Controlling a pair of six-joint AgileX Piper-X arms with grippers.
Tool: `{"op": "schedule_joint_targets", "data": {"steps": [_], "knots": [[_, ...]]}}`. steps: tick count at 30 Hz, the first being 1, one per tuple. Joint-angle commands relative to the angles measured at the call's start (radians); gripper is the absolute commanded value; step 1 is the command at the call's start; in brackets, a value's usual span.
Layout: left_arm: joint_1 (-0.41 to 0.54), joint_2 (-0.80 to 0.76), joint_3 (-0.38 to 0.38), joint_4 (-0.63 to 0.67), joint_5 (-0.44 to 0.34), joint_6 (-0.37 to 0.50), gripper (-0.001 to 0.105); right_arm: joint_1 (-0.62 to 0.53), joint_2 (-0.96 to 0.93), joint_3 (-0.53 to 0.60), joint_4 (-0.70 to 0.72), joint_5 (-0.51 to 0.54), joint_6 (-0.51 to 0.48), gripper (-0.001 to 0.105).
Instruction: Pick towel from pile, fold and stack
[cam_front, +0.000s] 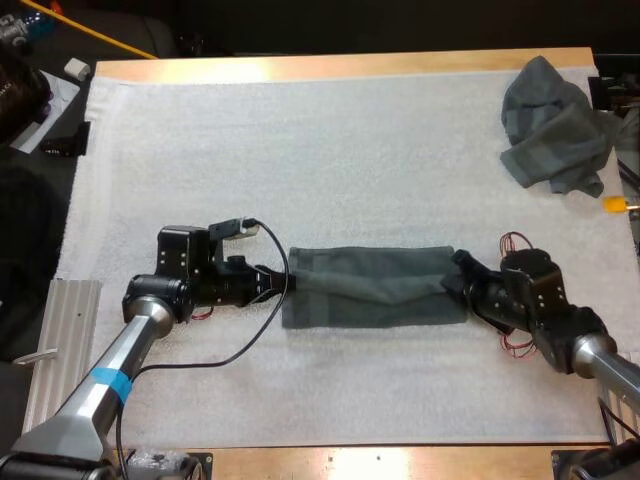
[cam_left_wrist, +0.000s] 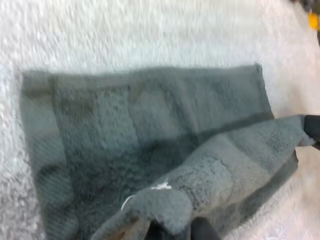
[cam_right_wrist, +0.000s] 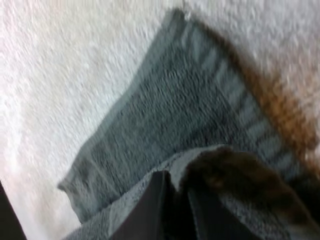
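A dark grey-green towel (cam_front: 370, 288) lies spread across the middle of the white mat, its upper layer lifted into a sagging fold between the two arms. My left gripper (cam_front: 281, 281) is shut on the towel's left edge, and the lifted layer (cam_left_wrist: 210, 180) runs away from my fingers (cam_left_wrist: 202, 231) toward the other gripper. My right gripper (cam_front: 458, 272) is shut on the towel's right edge; the lifted towel fold (cam_right_wrist: 225, 175) bunches over my fingers (cam_right_wrist: 150, 210), above the flat layer (cam_right_wrist: 185, 105). A crumpled towel (cam_front: 555, 125) sits at the mat's far right corner.
The white mat (cam_front: 300, 150) covers most of the wooden table (cam_front: 340, 65). A ribbed metal plate (cam_front: 62, 340) lies off the mat's left edge. Clutter sits past the table's far left corner.
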Motion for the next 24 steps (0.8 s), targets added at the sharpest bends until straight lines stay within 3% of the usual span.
{"op": "schedule_joint_targets", "data": {"steps": [1,10,14,17,20,22,24], "knots": [[0.005,0.011,0.0,-0.049,-0.009,-0.018,0.0,-0.02,0.022,-0.007,-0.04,0.004,0.018,0.0],[0.001,0.023,-0.006,-0.074,-0.034,-0.009,0.001,-0.019,0.035,-0.004,-0.061,0.0,0.017,0.0],[0.0,0.025,-0.006,-0.085,-0.029,-0.006,0.012,-0.019,0.032,-0.004,-0.086,-0.008,0.017,0.004],[0.0,0.025,-0.006,-0.104,-0.017,-0.007,0.033,-0.019,0.033,-0.004,-0.138,-0.012,0.021,0.023],[-0.002,0.023,-0.01,-0.132,0.011,-0.012,0.051,-0.017,0.033,-0.003,-0.228,-0.019,0.025,0.049],[-0.003,0.025,-0.018,-0.156,0.043,-0.016,0.056,-0.016,0.031,-0.002,-0.301,-0.024,0.01,0.059],[-0.001,0.028,-0.031,-0.171,0.077,-0.02,0.057,-0.018,0.033,-0.002,-0.359,-0.038,-0.016,0.061]]}}
